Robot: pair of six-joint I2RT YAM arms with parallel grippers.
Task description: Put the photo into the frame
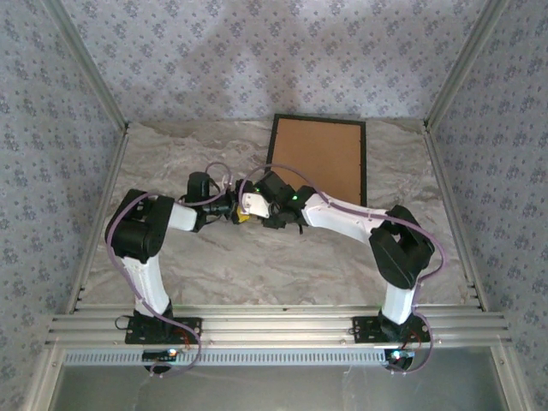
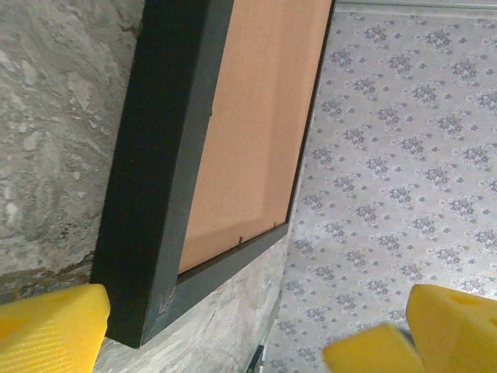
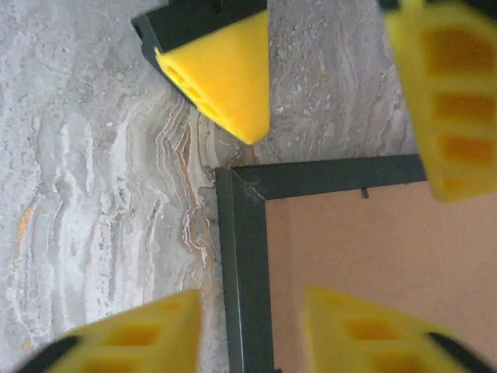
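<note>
While the frame (image 1: 272,150) runs lengthwise away, right claw (image 3: 248,342) hovers half-open and empty over its near-left corner, left claw (image 2: 217,338) gaping empty alongside

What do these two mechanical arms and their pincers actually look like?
The left arm and right arm are white tubes linked by chunky black joints, each with a mauve cable looping alongside. The left pincer and right pincer have bright yellow wedge-shaped fingers with hollow slots.
</note>
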